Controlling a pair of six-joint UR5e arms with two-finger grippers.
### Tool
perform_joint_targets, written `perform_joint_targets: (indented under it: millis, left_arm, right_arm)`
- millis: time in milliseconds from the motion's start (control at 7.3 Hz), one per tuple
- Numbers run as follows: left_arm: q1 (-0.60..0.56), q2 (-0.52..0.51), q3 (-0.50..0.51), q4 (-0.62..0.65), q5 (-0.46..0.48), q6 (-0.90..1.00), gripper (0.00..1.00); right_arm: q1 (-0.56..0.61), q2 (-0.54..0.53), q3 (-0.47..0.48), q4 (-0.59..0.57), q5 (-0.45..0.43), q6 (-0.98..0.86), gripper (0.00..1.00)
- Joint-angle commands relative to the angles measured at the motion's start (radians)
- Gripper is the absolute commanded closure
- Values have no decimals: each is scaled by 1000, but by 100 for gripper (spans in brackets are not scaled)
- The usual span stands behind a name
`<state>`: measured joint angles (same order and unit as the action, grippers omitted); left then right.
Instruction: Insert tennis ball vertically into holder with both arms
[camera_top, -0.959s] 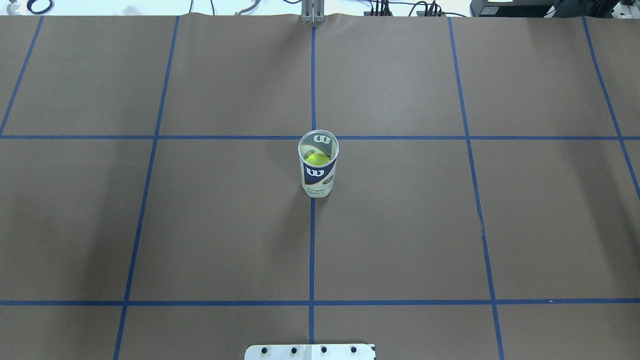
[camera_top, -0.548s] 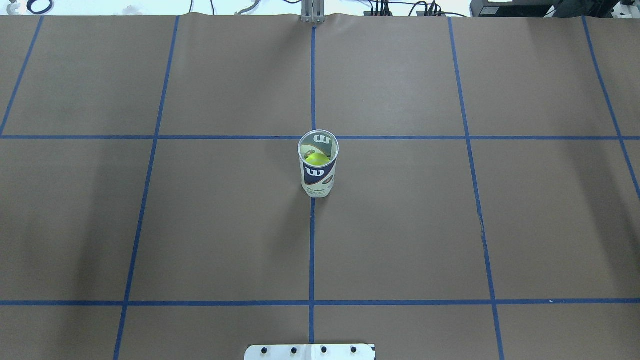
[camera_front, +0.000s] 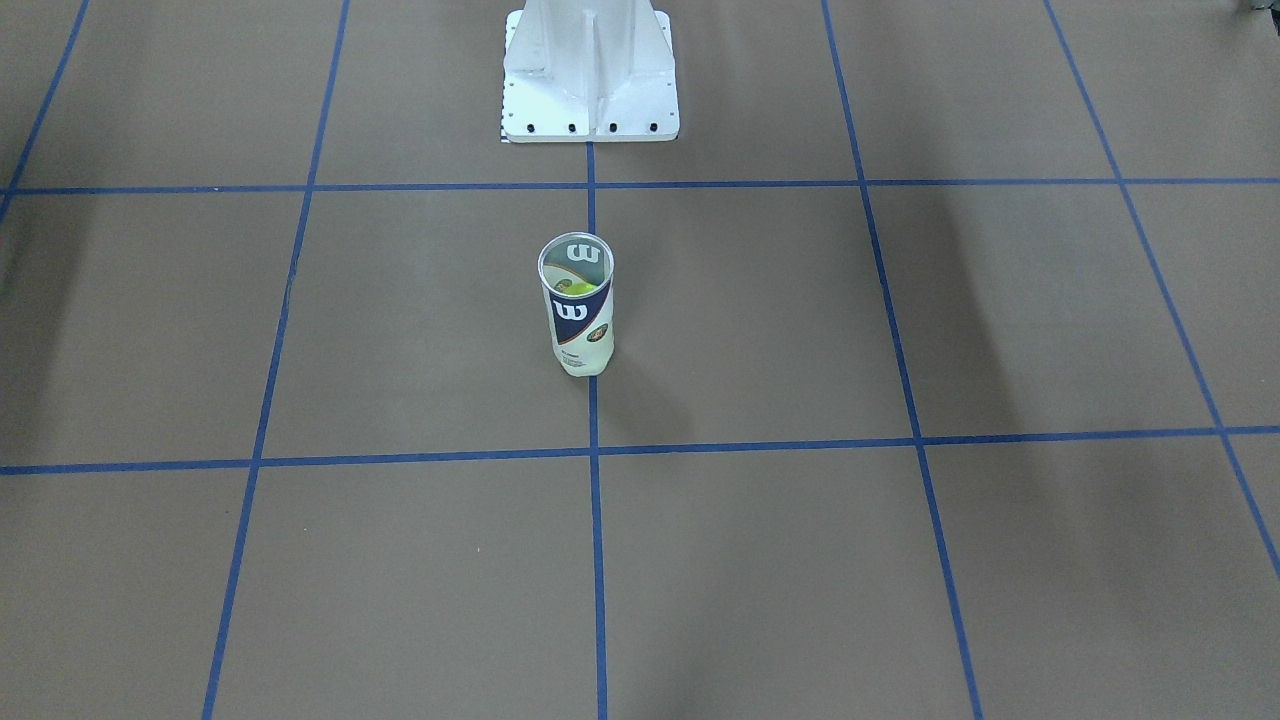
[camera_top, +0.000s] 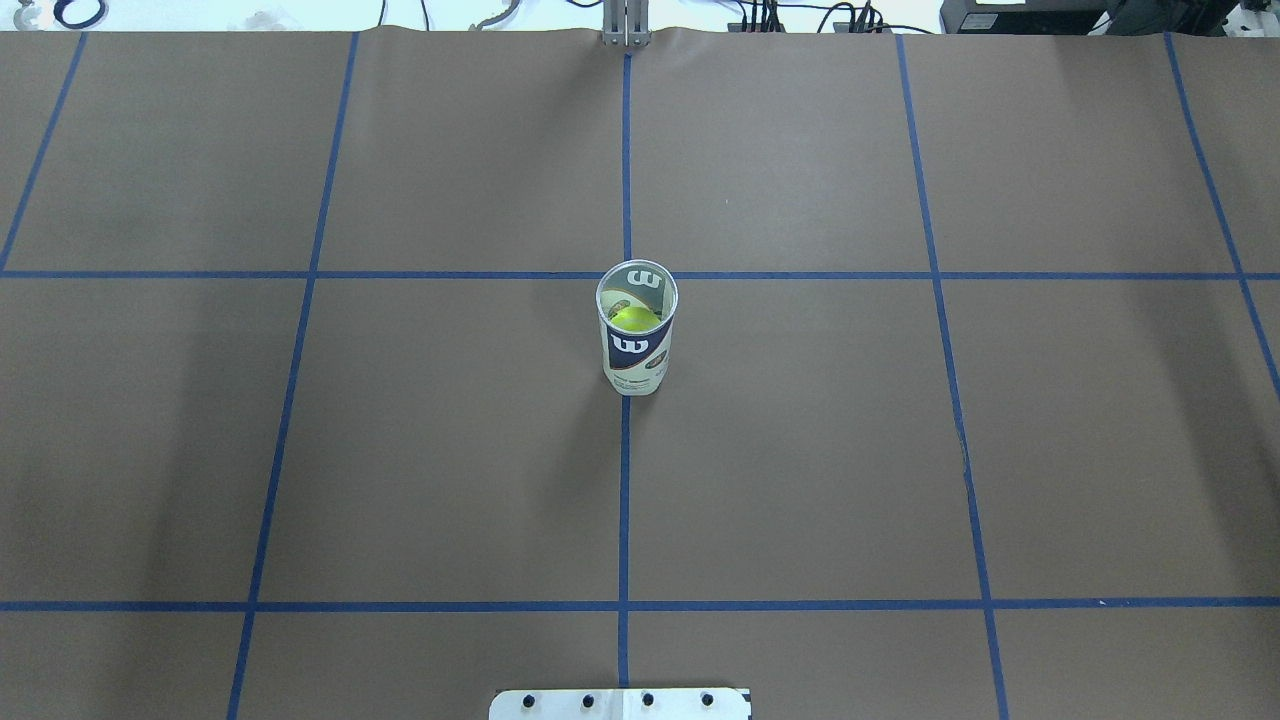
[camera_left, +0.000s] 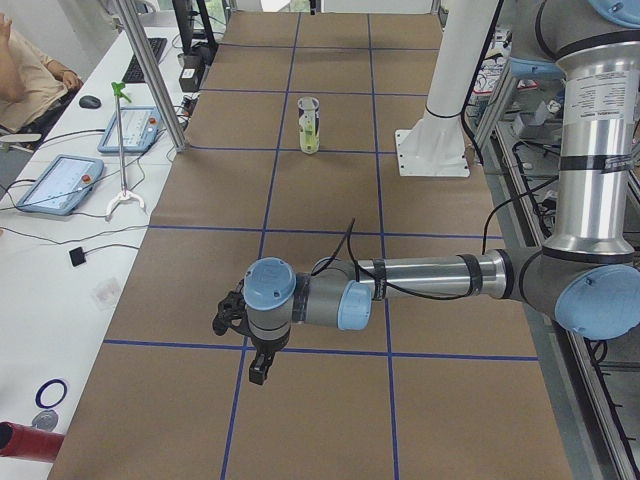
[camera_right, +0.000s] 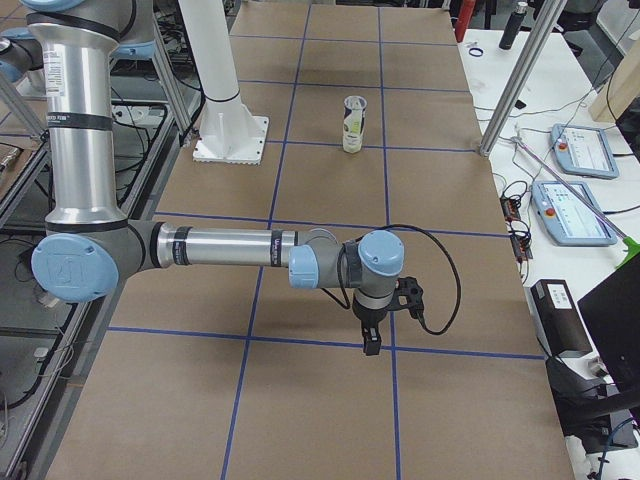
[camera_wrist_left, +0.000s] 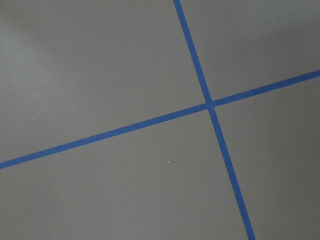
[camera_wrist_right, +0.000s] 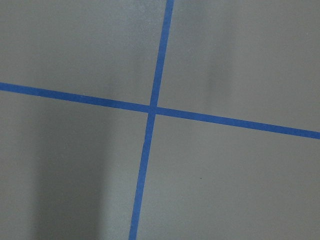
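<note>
Left gripper: the left gripper (camera_left: 258, 368), seen only in the exterior left view, points down from the left arm (camera_left: 430, 275), which reaches out level over the table (camera_left: 330, 420). It hangs over a crossing of blue tape lines. Whether it is released or clenched cannot be told from this side view.

Left wrist view: shows only brown table covering and one blue tape cross (camera_wrist_left: 209, 104) under the gripper; no finger enters this view.

Holder: the holder (camera_top: 636, 345) stands upright with its mouth open, on the centre tape line. It lies between the two grippers along the table, well apart from each and touched by neither.

Tennis ball: the tennis ball (camera_top: 634, 318) sits inside the holder, below its rim. It is equally far from both grippers.

Right gripper: the right gripper (camera_right: 371, 340), seen mainly in the exterior right view, points down from the right arm (camera_right: 220, 245). It hangs near a tape line; its opening cannot be told.

Right wrist view: shows table covering and a second tape cross (camera_wrist_right: 152, 109) only.

Differences between views: the overhead and front-facing views look into the holder (camera_front: 578, 310) and show the ball (camera_front: 580, 288), but neither arm. The side views show arms and holder (camera_left: 309, 125) (camera_right: 353, 125), the ball only faintly through its wall. The pedestal base (camera_front: 590, 70) stands beyond the holder.
</note>
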<state>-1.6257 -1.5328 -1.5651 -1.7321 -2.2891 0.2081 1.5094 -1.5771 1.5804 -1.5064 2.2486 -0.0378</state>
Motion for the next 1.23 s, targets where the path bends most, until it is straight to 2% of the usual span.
perform_joint_targets:
  millis: [0,1096]
  left_arm:
    - [1,2,-39,10,33,-61,0]
    - [10,13,-41,-4,31,-56,0]
  right_arm:
    - [0,-1,0,0,0,1,0]
    - [-2,0,1,2,2,1,0]
